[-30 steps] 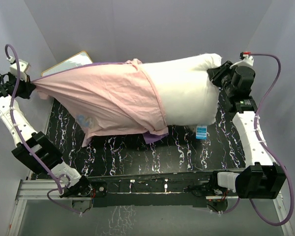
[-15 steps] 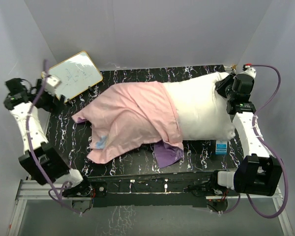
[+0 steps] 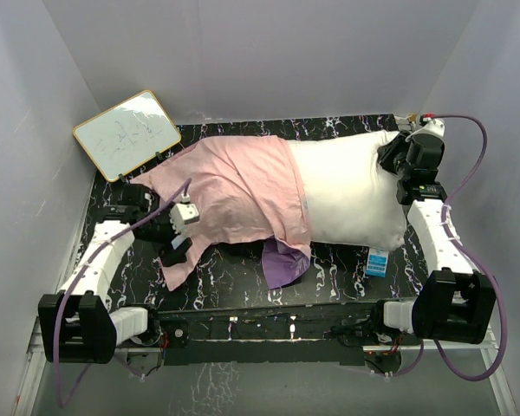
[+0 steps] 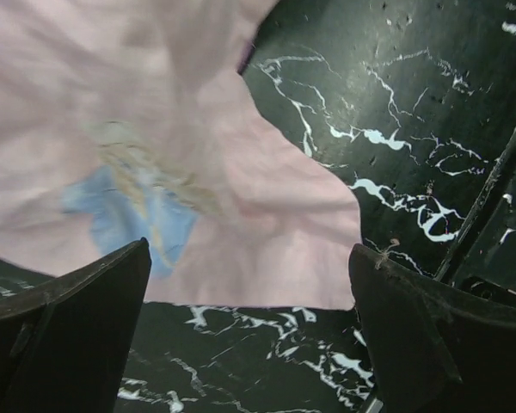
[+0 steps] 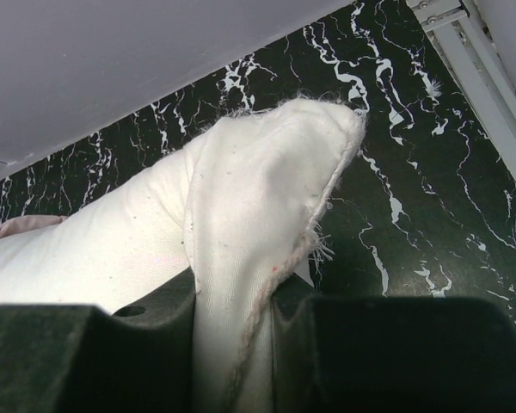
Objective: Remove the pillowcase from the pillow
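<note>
The pillowcase [image 4: 181, 129] ends just under the spread left fingers [image 4: 77, 318]; the right fingers [image 5: 86, 353] pinch the pillow [image 5: 241, 215] by its opposite corner.

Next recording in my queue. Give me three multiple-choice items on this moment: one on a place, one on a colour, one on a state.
1. Which part of the scene holds the whiteboard?
A. near right
B. far left
C. middle

2. What colour is the uncovered end of the pillow?
A. white
B. blue
C. purple

3. How is the left gripper?
A. shut on cloth
B. shut on the board
C. open, holding nothing

Answers:
1 B: the top view shows it in the far left corner.
2 A: the end that sticks out of the pillowcase is plain white.
3 C: the wrist view shows its jaws wide apart above the pink cloth, with nothing between them.
</note>
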`<state>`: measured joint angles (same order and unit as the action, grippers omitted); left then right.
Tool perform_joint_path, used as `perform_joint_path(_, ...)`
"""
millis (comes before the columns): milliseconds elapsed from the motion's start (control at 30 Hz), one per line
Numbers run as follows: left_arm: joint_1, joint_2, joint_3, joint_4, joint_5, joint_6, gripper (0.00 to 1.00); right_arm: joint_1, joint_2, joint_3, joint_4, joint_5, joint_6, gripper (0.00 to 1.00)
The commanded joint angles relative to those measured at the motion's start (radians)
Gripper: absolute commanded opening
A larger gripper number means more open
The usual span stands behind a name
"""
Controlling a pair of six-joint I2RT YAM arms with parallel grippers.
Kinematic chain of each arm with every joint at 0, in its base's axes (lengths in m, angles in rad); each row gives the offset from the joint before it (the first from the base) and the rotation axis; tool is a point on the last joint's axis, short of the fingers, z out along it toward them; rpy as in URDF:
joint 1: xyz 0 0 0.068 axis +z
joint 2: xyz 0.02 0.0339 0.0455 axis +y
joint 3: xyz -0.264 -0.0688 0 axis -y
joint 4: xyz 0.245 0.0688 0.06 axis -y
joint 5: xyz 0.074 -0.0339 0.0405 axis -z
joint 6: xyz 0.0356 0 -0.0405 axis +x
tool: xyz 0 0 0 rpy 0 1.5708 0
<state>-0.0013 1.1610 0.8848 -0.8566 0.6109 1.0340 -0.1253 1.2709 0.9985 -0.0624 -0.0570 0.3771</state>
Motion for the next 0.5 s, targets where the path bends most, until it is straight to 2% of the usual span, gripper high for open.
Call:
perform_joint_path(0, -0.102, 0.008, -0.094, 0.222, -0.116, -0.178, 0.97, 0.010, -0.021, 0.067, 0.122, -0.016, -0.036, 0.08)
perform_joint_path(167, -0.189, 0.135, -0.164, 0.497, -0.270, -0.372, 0.97, 0.025, -0.032, 0.090, 0.106, -0.032, -0.050, 0.08)
perform_joint_path(233, -0.190, 0.197, -0.147, 0.532, -0.290, -0.398, 0.97, 0.028, -0.038, 0.095, 0.105, -0.042, -0.055, 0.08)
perform_joint_path(267, -0.189, 0.240, -0.136, 0.546, -0.310, -0.409, 0.92, 0.028, -0.041, 0.099, 0.103, -0.044, -0.060, 0.08)
perform_joint_path(333, -0.188, 0.293, -0.120, 0.535, -0.341, -0.405, 0.79, 0.029, -0.043, 0.111, 0.097, -0.035, -0.073, 0.08)
perform_joint_path(400, -0.184, 0.306, -0.118, 0.512, -0.361, -0.392, 0.61, 0.029, -0.045, 0.129, 0.091, -0.013, -0.081, 0.08)
perform_joint_path(433, -0.178, 0.297, -0.121, 0.508, -0.371, -0.381, 0.44, 0.029, -0.046, 0.136, 0.091, 0.002, -0.081, 0.08)
perform_joint_path(467, -0.166, 0.283, -0.129, 0.506, -0.384, -0.370, 0.22, 0.027, -0.049, 0.141, 0.092, 0.016, -0.078, 0.08)
